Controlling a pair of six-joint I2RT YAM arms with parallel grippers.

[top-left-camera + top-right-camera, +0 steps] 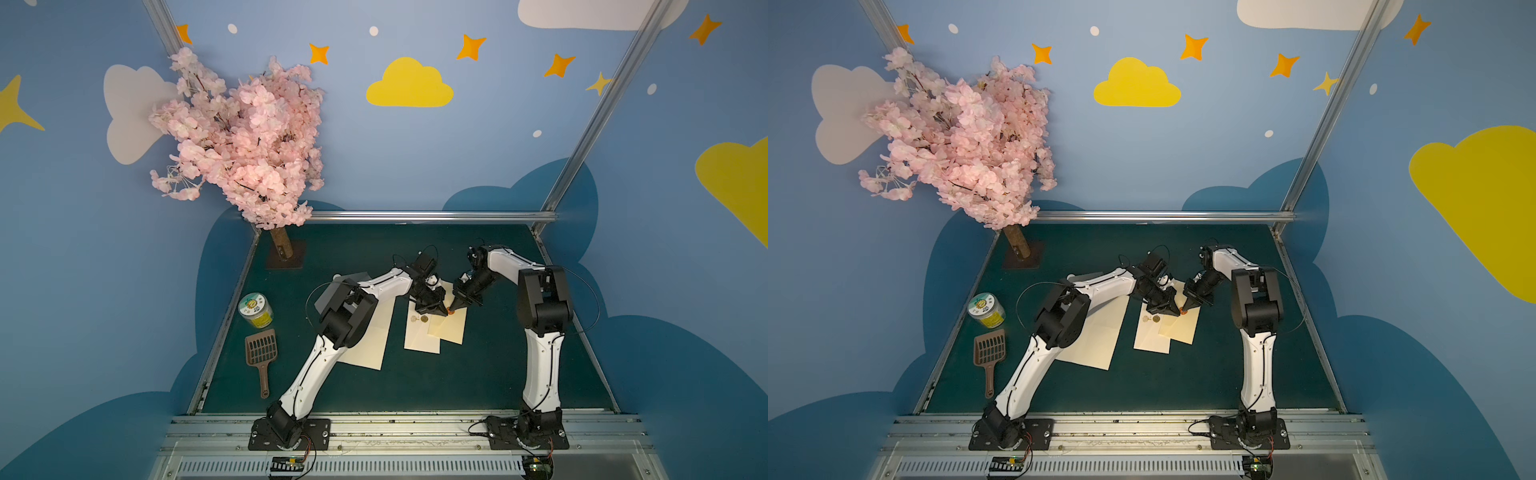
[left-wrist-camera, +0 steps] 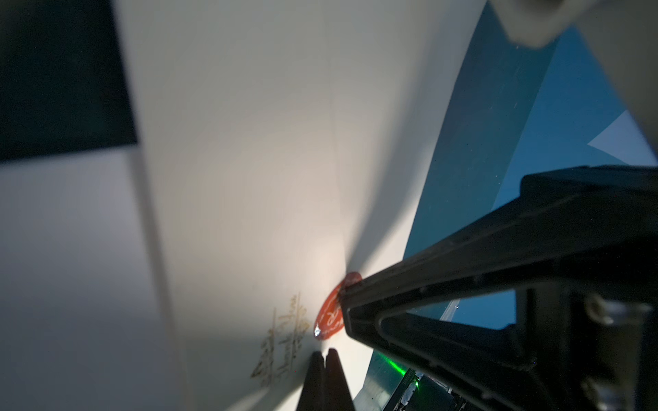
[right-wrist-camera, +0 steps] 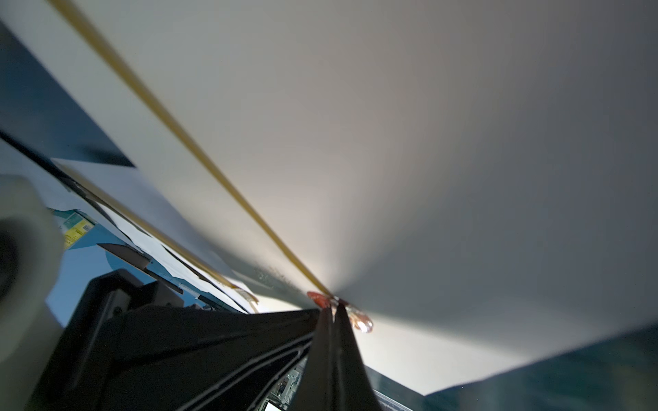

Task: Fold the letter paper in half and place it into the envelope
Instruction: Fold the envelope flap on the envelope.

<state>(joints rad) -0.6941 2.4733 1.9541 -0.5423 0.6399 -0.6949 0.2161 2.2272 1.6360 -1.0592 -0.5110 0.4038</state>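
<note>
While the large cream sheet of letter paper (image 1: pixel 370 353) is left lying flat and unfolded on the dark green bench (image 1: pixel 478 374), partly under the left arm, the cream paper envelope (image 1: pixel 420 338) with gold print is seen just beside it. The round red wax seal (image 2: pixel 333 313) at its flap tip is pressed from above by the closed right gripper (image 3: pixel 334 309) fingers. The left gripper (image 2: pixel 324 353) fingers are pressed together beside the seal; whether paper is caught between them cannot be told.
</note>
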